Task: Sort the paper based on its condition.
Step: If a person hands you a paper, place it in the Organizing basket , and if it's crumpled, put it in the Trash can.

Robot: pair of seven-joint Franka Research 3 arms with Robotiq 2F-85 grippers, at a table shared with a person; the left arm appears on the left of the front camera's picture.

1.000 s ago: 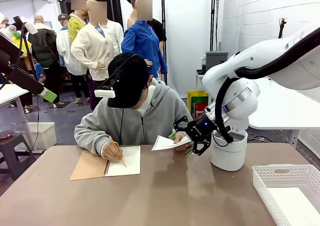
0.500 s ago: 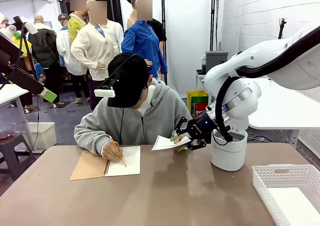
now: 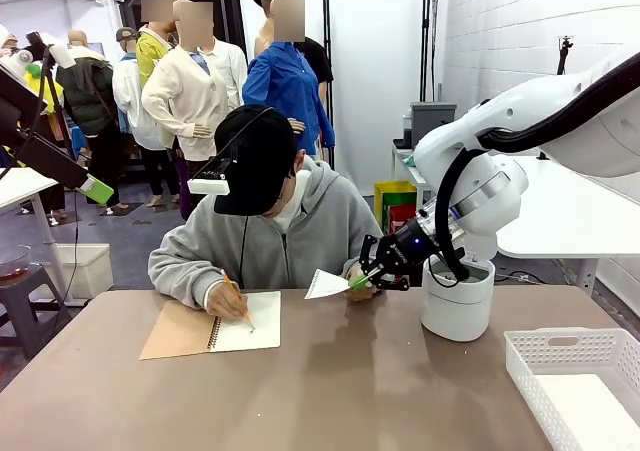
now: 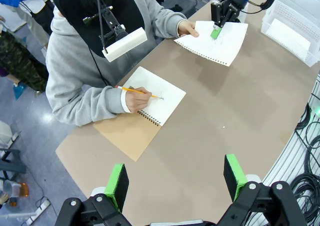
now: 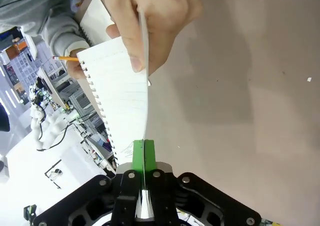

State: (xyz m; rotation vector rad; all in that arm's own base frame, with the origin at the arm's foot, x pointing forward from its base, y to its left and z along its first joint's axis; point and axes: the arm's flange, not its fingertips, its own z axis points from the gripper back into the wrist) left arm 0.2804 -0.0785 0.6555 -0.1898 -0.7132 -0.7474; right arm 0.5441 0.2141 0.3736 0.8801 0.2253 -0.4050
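A smooth, flat sheet of paper (image 3: pixel 325 285) with torn spiral holes along one edge hangs just above the table, in front of the person. The person's hand (image 3: pixel 362 291) pinches one side of it. My right gripper (image 3: pixel 361 278) is shut on the sheet's near edge, its green pads pressed together on the paper (image 5: pixel 122 95). The left wrist view shows this from above: paper (image 4: pixel 215 43), right gripper (image 4: pixel 216 32), hand (image 4: pixel 187 29). My left gripper (image 4: pixel 176 175) hovers high over the table's near side, open, with nothing between its fingers.
The person writes with a pencil in a spiral notebook with a brown cover (image 3: pixel 180 331) at the left. A white lidded bin (image 3: pixel 457 306) stands behind my right gripper. A white slotted basket (image 3: pixel 560 349) at the front right holds a flat white sheet.
My right gripper went from wide open around the sheet's edge to shut on it. The person's hand stays on the paper.
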